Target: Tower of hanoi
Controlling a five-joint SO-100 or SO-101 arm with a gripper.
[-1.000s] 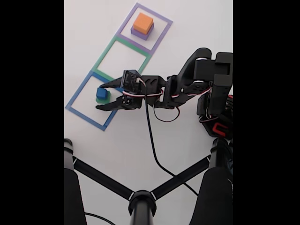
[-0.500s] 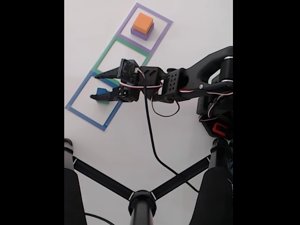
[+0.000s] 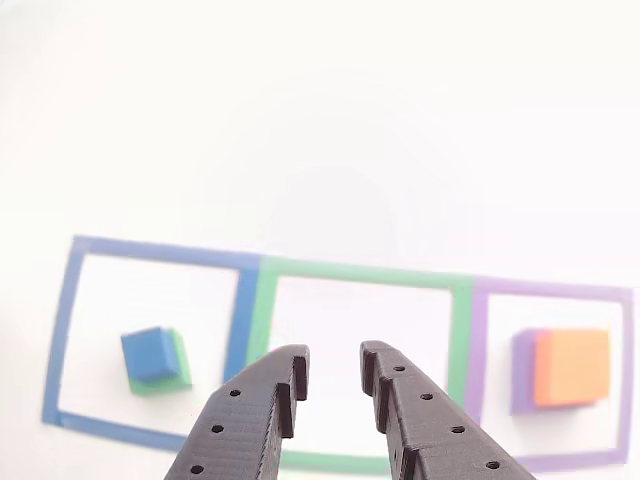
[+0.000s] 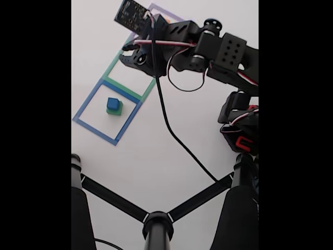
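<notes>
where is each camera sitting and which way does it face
Other view: sits on the arm just behind the gripper, looking forward and down over the two dark fingers at three square outlines, with the blue block on the green block at left and the orange block on the purple block at right.
Fixed view: stands above the table, looking down at the whole arm, its cable and a black stand.
Shared: both show the blue block on green inside the blue outline.
</notes>
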